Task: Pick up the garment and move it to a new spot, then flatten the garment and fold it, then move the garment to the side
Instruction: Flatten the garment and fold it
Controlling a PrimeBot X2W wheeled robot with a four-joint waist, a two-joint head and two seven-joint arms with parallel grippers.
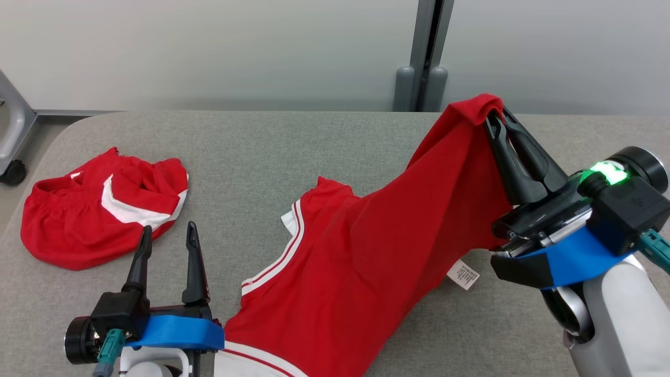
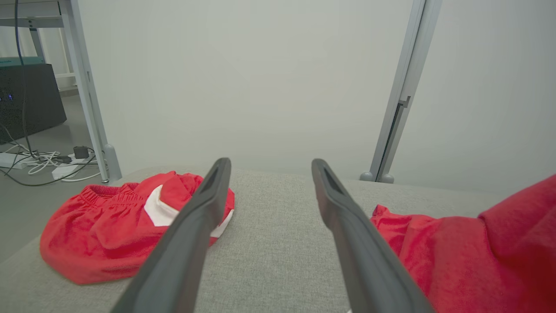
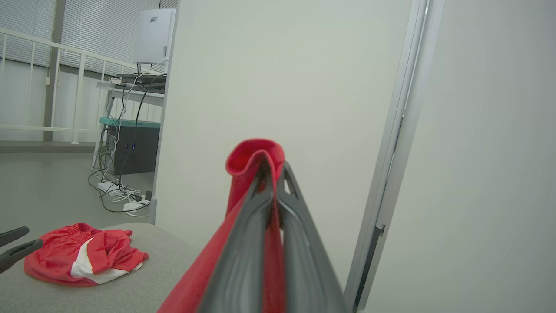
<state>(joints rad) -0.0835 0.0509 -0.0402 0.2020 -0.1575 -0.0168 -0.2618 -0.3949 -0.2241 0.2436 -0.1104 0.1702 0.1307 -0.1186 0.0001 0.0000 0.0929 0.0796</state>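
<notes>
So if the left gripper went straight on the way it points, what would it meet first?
Probably the pale wall beyond the table, past the gap between the red shorts and red jersey; the shorts lie below and beside that line. Height unclear.

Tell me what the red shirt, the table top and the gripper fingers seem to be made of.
Shirt: soft matte knit fabric, probably; it drapes in folds, with sewn white trim and a label.
Table top: grey woven cloth cover, matte; the weave shows close up.
Fingers: likely hard moulded plastic, dark, faintly glossy, with cut-outs.
</notes>
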